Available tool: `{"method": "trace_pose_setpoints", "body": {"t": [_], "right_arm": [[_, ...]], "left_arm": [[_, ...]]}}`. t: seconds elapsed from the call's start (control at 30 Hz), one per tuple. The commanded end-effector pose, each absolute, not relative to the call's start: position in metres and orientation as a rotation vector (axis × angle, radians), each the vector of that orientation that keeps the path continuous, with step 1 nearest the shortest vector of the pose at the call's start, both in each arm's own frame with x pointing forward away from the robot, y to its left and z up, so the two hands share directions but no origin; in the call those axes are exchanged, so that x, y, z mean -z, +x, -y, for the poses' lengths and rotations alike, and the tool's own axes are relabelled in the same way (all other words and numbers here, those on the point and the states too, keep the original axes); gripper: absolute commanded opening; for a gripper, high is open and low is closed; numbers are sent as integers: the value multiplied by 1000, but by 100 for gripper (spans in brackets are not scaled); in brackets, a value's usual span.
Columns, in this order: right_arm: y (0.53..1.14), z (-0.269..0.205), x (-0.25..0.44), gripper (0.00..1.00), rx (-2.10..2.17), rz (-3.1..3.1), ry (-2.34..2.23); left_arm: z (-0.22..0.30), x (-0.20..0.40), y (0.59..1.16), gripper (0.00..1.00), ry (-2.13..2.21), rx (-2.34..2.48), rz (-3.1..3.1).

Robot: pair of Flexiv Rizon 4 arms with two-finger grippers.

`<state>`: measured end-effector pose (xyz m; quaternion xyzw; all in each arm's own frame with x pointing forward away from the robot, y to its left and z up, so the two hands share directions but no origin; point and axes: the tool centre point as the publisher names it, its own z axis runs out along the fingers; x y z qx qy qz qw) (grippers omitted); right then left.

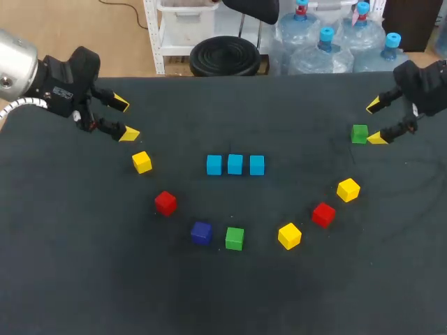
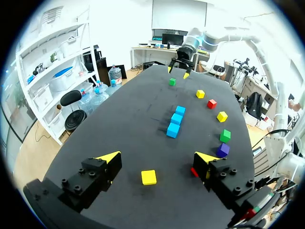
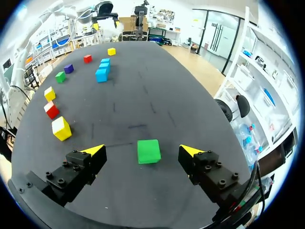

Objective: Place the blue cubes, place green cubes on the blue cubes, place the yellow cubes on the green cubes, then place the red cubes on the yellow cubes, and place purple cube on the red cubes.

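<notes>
Three blue cubes [image 1: 235, 165] stand in a row at the table's middle, also seen in the left wrist view [image 2: 175, 123] and the right wrist view [image 3: 102, 70]. My right gripper [image 1: 378, 121] is open at the far right, with a green cube [image 1: 360, 134] lying on the table just ahead of and below its fingers [image 3: 148, 151], untouched. A second green cube [image 1: 235, 239] sits beside the purple cube [image 1: 201, 233]. My left gripper [image 1: 124, 118] is open at the far left, above a yellow cube [image 1: 142, 162] that lies just ahead of its fingers [image 2: 148, 177].
Red cubes [image 1: 165, 203] [image 1: 323, 214] and yellow cubes [image 1: 289, 236] [image 1: 348, 189] lie in an arc around the front of the blue row. The dark table [image 1: 84, 279] stretches toward the near edge.
</notes>
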<state>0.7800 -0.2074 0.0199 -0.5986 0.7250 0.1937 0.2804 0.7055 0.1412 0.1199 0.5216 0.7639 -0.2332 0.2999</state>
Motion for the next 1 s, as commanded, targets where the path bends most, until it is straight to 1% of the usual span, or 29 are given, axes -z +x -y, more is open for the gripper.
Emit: {"method": "trace_pose_setpoints", "body": {"t": [0.03,0.63,0.7,0.73,0.83,0.93,1.0], "right_arm": [[792,213,-10,100,-558,-1935,-1617],[793,203,11,100,-596,-1930,-1613],[794,202,11,94,-597,-1930,-1611],[794,202,11,87,-597,-1928,-1614],[795,200,13,80,-599,-1925,-1624],[795,198,13,66,-603,-1920,-1633],[795,196,14,65,-605,-1918,-1640]], "left_arm": [[-142,-119,704,100,1383,620,-2020],[-142,-119,704,100,1383,620,-2020],[-142,-119,704,100,1383,620,-2020],[-142,-119,704,100,1383,620,-2020],[-142,-119,704,100,1383,620,-2020],[-142,-119,704,100,1383,620,-2020],[-142,-119,704,100,1383,620,-2020]]}}
